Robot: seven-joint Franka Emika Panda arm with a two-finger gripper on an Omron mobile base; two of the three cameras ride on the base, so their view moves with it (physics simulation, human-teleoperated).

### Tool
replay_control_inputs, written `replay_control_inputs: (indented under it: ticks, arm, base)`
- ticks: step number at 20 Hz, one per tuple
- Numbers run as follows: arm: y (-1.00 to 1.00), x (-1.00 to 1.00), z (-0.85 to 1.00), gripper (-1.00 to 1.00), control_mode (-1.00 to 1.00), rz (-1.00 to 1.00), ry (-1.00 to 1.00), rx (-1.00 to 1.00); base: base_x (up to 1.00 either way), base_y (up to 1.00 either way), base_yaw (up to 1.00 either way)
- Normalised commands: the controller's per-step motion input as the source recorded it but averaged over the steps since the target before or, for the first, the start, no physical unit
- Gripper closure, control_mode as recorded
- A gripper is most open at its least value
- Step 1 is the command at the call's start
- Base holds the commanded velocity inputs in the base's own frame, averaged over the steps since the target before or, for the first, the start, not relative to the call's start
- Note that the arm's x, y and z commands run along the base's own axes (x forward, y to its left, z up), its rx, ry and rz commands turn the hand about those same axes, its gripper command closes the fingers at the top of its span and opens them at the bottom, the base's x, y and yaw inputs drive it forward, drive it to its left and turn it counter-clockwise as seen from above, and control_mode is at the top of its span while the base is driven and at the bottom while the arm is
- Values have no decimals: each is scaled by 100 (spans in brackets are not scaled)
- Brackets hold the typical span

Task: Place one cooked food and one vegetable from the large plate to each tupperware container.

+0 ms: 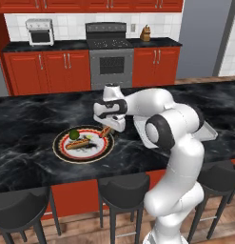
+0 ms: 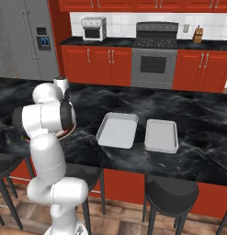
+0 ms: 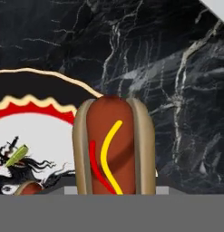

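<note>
Over the large plate (image 1: pixel 59 147), hand (image 1: pixel 107 131) clamping hot dog (image 3: pixel 114 147)

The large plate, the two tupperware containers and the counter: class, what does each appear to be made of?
Large plate: probably glazed ceramic, going by its painted red ring and dark motif.
Tupperware containers: plain matte light grey, likely plastic, possibly metal.
Counter: polished black stone, marble-like, with white veins.
</note>
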Motion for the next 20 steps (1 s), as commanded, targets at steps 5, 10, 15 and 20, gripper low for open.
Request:
replay_control_inputs:
  ticks: [5,10,15,20]
  arm:
    - [-100,0,9,100,-100,-5,0,2]
    - [-100,0,0,100,-100,-18,0,0]
    - [-100,18,14,100,-100,-18,0,0]
    - [-99,27,20,100,-100,-4,0,3]
  base:
    - [0,0,0]
    - [0,0,0]
    - [0,0,0]
    - [0,0,0]
